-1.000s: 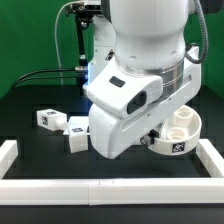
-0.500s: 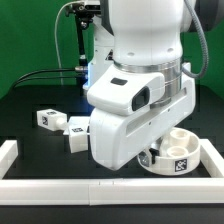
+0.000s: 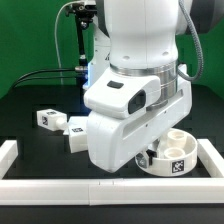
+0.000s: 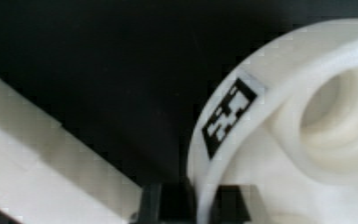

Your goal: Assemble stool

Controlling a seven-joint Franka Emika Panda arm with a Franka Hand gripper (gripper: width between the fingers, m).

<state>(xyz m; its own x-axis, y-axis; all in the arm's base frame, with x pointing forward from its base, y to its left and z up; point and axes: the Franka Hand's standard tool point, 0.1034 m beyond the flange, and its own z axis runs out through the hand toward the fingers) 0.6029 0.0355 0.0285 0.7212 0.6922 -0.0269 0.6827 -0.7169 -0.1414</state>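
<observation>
Though black, the tabletop under the seat, green backdrop behind.

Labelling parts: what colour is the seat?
White seat, black-and-white tag; wrist view best.

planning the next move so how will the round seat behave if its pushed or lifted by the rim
The seat looks like rigid plastic with thick walls, so it probably won't flex. It lies flat and wide, so a push should slide it, not roll or tip it. Gripped at one edge by the jaws, it may sag or swivel.
</observation>
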